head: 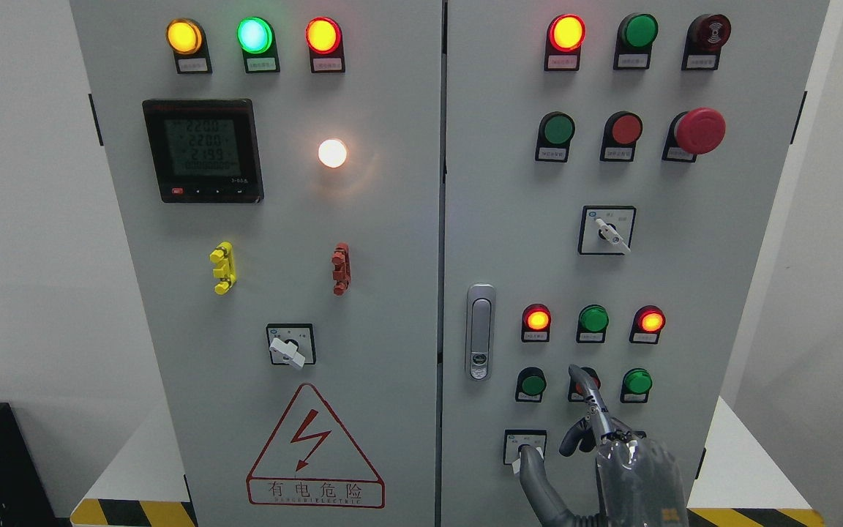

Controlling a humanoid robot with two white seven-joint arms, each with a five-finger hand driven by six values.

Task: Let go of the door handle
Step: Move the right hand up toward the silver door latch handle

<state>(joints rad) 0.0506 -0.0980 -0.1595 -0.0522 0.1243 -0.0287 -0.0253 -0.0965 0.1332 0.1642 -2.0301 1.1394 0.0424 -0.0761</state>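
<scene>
My right hand [615, 454] is up in front of the right cabinet door [729, 278], well clear of the door handle [480, 331].

Nearest me, my fingers are apart and hold nothing: the index finger [584, 384] points up across a red button [593, 382], and the thumb [531, 468] sits just beside the small rotary switch [525, 446] low on the door. The silver handle stands upright up and to the left, near the door's inner edge, apart from my hand. Farther up are a second switch [607, 230], a big red stop button [699, 131], and lit lamps [566, 32] along the top.
</scene>
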